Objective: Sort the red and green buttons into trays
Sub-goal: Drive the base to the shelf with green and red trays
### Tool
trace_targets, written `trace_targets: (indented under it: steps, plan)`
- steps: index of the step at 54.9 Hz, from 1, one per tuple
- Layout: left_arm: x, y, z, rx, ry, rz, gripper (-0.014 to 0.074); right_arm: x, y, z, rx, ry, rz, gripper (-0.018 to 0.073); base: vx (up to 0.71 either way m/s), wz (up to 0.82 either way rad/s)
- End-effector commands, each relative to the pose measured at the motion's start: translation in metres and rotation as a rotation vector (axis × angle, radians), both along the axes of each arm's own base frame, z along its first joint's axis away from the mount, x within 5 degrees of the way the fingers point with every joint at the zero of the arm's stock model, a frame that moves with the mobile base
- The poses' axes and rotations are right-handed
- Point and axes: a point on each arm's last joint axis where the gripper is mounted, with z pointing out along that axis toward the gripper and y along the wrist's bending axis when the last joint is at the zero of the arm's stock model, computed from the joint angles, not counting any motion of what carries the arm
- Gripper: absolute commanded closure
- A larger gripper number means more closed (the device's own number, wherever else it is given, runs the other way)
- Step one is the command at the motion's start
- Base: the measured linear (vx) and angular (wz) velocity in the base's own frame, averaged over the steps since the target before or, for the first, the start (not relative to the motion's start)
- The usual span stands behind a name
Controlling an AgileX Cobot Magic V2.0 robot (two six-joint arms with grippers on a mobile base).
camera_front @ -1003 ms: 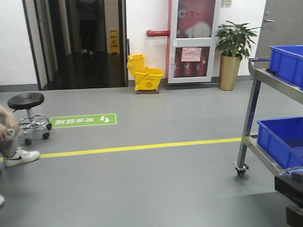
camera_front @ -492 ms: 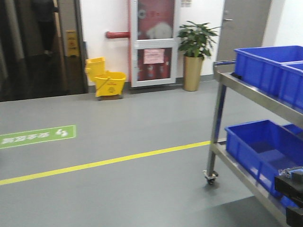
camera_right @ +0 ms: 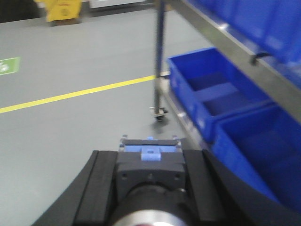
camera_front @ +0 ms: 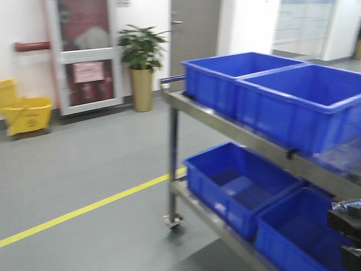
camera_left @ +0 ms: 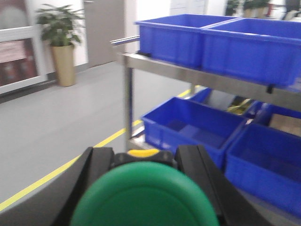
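Exterior front-facing view, listed left to right:
- Yellow mop bucket (camera_front: 23, 113), on the grey floor (camera_front: 84, 169) by the wall.
- Red-framed glazed cabinet (camera_front: 87, 56) with a pink notice on its lower pane.
- Potted plant (camera_front: 141, 62) in a tall gold-coloured pot, just beside the cabinet.
- Grey door (camera_front: 194, 34), closed.
- Yellow floor line (camera_front: 84, 209), running diagonally toward the cart.
- Steel cart (camera_front: 172, 158), two shelves, castor (camera_front: 174, 221) under the near leg.
- Upper blue crates (camera_front: 225, 84), two, side by side and touching.
- Lower blue crates (camera_front: 240, 186), two, on the bottom shelf.
- Dark blocky shape (camera_front: 345, 219) at the lower right edge, too blurred to identify.

Left wrist-mounted view:
- Left claw (camera_left: 144, 151), clenched on the green button (camera_left: 143, 197). The round green cap fills the lower centre of the picture. A strip of yellow and black body shows above the cap, with the black fingers (camera_left: 94, 176) touching the button on either side.

Right wrist-mounted view:
- Right claw (camera_right: 149, 155), clenched on the grey button (camera_right: 150, 172). The dark grey block has a small blue tab on its far edge and sits between the fingers (camera_right: 104, 181). It is held above the floor, with the cart to its right.
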Motion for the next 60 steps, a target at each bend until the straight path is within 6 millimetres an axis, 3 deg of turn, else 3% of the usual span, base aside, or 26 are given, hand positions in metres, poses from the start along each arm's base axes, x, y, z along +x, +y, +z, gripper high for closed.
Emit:
trace_targets:
  steps: [1, 32, 60]
  plan:
    - [-0.0018, -0.0013, 0.0178, -0.052, -0.108, -0.014, 0.0596, 0.0, -0.0004, 0.0188, 0.022, -0.121, -0.005, 0.0568, 0.33, -0.77]
    - [-0.0018, -0.0013, 0.0178, -0.052, -0.108, -0.014, 0.0596, 0.0, -0.0004, 0.0188, 0.022, -0.121, -0.005, 0.0568, 0.28, -0.76]
    - [-0.0018, -0.0013, 0.0178, -0.052, -0.108, -0.014, 0.0596, 0.0, -0.0004, 0.0188, 0.022, -0.121, -0.005, 0.0568, 0.21, -0.51]
